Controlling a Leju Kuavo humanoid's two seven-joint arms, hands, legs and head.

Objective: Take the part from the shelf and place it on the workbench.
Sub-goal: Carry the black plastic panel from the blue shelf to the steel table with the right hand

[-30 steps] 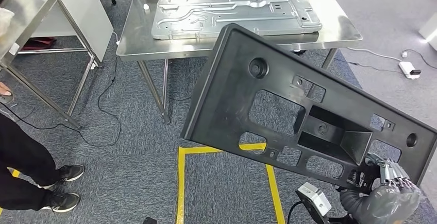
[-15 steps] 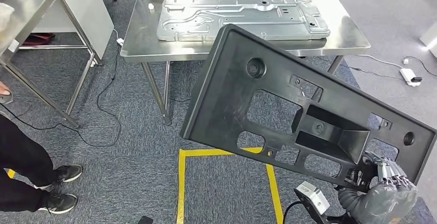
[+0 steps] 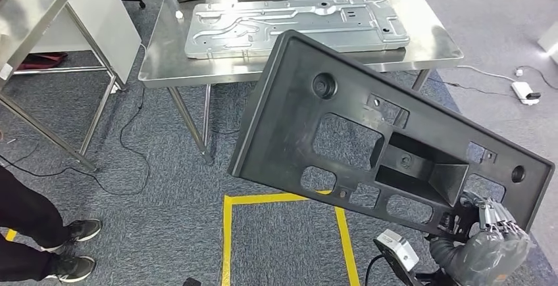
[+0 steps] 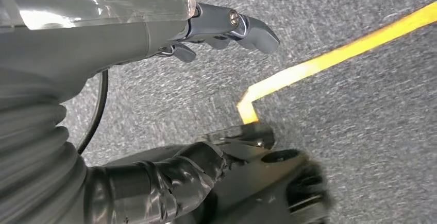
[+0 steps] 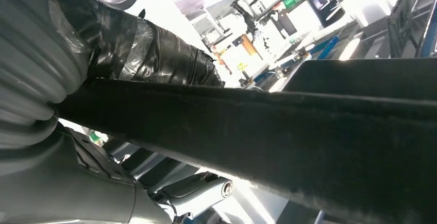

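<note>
the head view shows one black part tilted above the floor, its lower edge gripped by the right hand; beyond those fingers stands one steel worktop carrying one metal plate. the left wrist view shows the left hand, fingers holding nothing.

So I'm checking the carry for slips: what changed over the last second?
The whole head view has shifted, so the camera moved, not the things: the steel table and metal plate sit a little differently in frame. The right hand still holds the black panel by its lower edge, at the same tilt, with no slip. The left hand still hangs over the carpet, holding nothing.
</note>
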